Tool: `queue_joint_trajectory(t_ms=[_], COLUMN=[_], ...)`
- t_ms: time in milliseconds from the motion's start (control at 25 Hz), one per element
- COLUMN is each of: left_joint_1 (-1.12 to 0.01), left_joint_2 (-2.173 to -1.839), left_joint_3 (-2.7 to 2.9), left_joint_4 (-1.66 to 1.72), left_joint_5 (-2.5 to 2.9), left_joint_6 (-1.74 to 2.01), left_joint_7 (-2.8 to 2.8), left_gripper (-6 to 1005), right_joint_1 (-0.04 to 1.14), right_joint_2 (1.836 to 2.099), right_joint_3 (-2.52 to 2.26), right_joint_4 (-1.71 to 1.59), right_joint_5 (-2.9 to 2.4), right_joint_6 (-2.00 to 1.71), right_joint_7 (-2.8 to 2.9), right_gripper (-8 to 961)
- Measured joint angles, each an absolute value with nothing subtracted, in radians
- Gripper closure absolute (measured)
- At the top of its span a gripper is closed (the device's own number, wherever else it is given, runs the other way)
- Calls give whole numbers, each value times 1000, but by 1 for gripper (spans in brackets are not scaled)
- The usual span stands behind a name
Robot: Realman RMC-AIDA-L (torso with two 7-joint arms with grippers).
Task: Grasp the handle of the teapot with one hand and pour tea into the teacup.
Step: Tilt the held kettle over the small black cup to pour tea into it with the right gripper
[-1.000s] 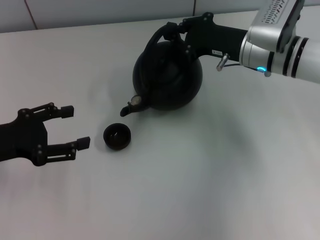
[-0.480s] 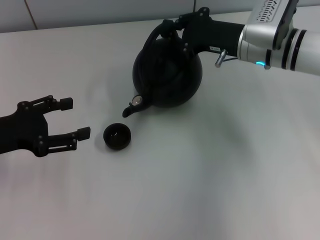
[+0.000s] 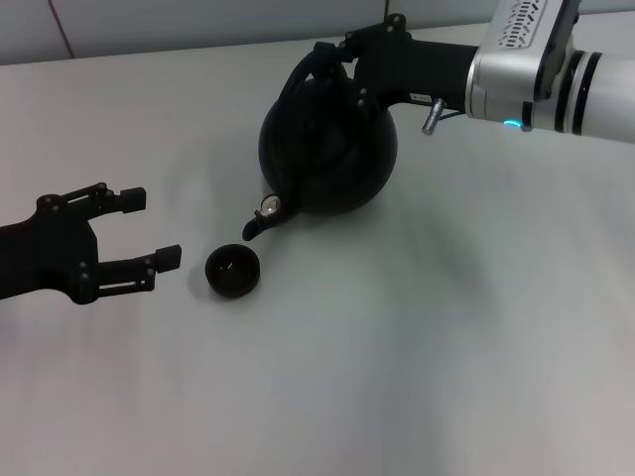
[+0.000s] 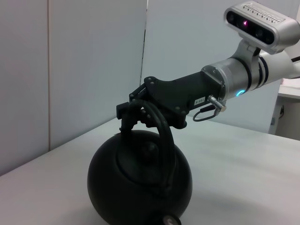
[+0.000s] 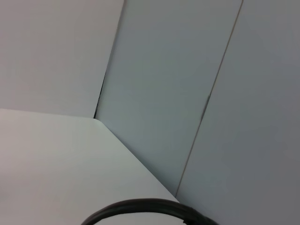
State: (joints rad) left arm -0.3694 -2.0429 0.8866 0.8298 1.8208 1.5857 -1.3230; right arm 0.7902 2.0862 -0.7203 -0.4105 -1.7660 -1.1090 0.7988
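The round black teapot point(image 3: 327, 149) is tilted, its short spout point(image 3: 253, 227) pointing down towards the tiny black teacup point(image 3: 232, 271), which stands on the table just below and in front of it. My right gripper point(image 3: 342, 55) is shut on the arched black handle point(image 3: 303, 74) at the top. The left wrist view shows the same grip: the right gripper point(image 4: 140, 110) on the handle point(image 4: 161, 131) above the teapot point(image 4: 140, 183). The right wrist view shows only an arc of the handle point(image 5: 140, 205). My left gripper point(image 3: 149, 228) is open and empty, left of the teacup.
The white table point(image 3: 417, 357) stretches around the teapot and cup. A pale panelled wall point(image 3: 198, 20) stands along its far edge. The right arm's silver forearm point(image 3: 536, 64) reaches in from the far right.
My right gripper has shifted slightly left with the teapot, and the spout has dipped a little closer to the teacup. My left gripper has drifted slightly away from me. The teacup has not moved.
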Motion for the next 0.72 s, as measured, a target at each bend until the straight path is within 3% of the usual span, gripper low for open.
queue_joint_trajectory(t_ms=[720], left_joint_1=[-369], left_joint_2=[-2043], left_joint_3=[887], left_joint_4=[830], left_joint_5=[1821], left_joint_6=[1578], left_joint_7=[-1324], left_gripper=[135], right_joint_1=[816], right_joint_2=[2088], right_joint_3=[-782], right_joint_4=[-430], right_joint_5=[-1764], right_joint_6=[-1107], right_joint_7=[801], right_gripper=[837])
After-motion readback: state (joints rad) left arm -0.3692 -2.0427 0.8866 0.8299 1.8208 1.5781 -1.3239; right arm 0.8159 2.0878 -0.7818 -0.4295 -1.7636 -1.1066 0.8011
